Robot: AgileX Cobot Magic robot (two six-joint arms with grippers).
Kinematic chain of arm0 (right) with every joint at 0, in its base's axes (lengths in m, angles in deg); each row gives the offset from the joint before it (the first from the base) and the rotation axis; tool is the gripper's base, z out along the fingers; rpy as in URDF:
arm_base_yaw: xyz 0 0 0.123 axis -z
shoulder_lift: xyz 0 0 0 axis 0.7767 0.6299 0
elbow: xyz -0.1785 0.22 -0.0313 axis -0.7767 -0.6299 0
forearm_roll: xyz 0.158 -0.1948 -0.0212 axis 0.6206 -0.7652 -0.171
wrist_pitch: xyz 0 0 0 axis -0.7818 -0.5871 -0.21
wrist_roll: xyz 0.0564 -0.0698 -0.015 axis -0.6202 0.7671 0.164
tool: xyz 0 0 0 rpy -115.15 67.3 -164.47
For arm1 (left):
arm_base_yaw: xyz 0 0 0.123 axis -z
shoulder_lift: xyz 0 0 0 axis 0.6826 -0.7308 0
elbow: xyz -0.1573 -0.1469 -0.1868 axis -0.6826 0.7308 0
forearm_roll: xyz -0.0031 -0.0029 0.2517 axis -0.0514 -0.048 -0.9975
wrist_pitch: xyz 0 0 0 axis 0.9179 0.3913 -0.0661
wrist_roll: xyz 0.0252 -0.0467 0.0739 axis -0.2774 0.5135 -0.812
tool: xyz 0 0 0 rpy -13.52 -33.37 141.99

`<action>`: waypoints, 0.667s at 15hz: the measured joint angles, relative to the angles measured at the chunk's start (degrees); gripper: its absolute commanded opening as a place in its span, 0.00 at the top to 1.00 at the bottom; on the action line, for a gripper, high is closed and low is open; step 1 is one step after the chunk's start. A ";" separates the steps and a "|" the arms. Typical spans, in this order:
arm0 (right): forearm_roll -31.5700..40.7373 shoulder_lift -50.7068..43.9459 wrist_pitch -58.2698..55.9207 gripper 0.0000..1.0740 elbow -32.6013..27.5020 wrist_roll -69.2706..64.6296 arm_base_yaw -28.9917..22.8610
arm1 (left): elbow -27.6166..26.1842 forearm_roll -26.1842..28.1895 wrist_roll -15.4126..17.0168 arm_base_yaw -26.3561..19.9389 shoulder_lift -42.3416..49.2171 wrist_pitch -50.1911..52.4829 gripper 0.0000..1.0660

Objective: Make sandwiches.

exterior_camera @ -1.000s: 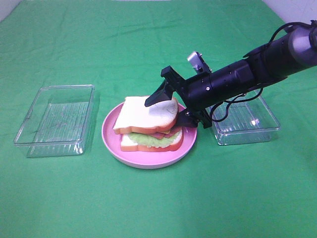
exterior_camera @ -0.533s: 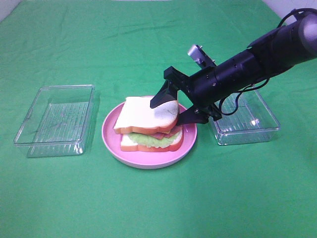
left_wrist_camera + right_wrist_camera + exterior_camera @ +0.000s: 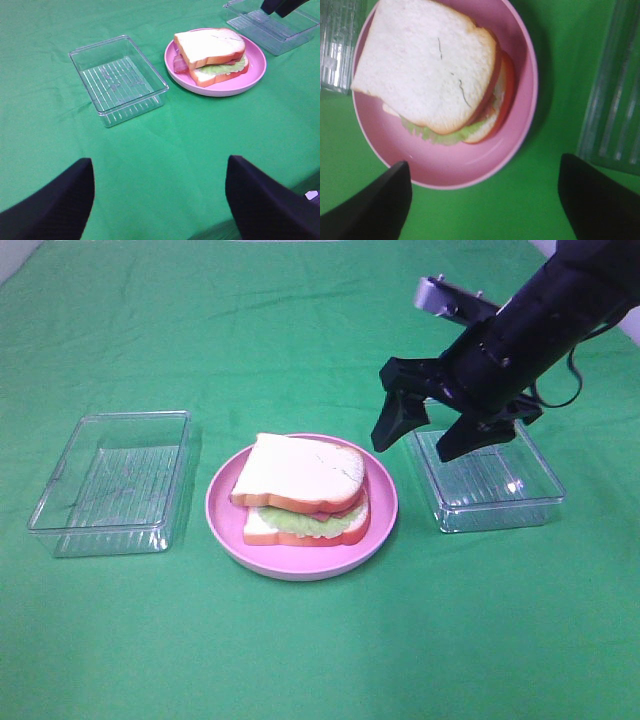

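Observation:
A sandwich (image 3: 302, 490) of two white bread slices with orange-red crust, green lettuce and pink-red bacon between them lies on a round pink plate (image 3: 228, 527). It also shows in the left wrist view (image 3: 211, 54) and the right wrist view (image 3: 440, 75). My right gripper (image 3: 428, 438) is open and empty, raised above the gap between the plate and the right tray. My left gripper (image 3: 160, 195) is open and empty, high over the cloth well away from the plate. No cheese shows.
An empty clear plastic tray (image 3: 115, 480) stands left of the plate and another clear tray (image 3: 490, 480) right of it, under the right arm. Green cloth (image 3: 320, 650) covers the table.
My right gripper has let go of the top bread slice, which now lies on the sandwich, and has risen and drawn back to the right. The left arm has not visibly moved.

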 measured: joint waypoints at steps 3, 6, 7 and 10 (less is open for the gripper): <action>-12.72 -9.00 -8.08 0.29 -0.46 -4.53 0.00 | 0.00 0.00 0.00 0.00 0.00 0.00 0.34; -22.17 -20.11 -13.35 0.29 -5.21 -9.51 0.00 | 0.00 0.00 0.00 0.00 0.00 0.00 0.34; -24.41 -24.75 -14.61 0.29 -7.91 -10.60 0.00 | 0.00 0.00 0.00 0.00 0.00 0.00 0.34; -26.59 -39.30 -18.51 0.29 -17.19 -11.00 0.00 | 0.00 0.00 0.00 0.00 0.00 0.00 0.34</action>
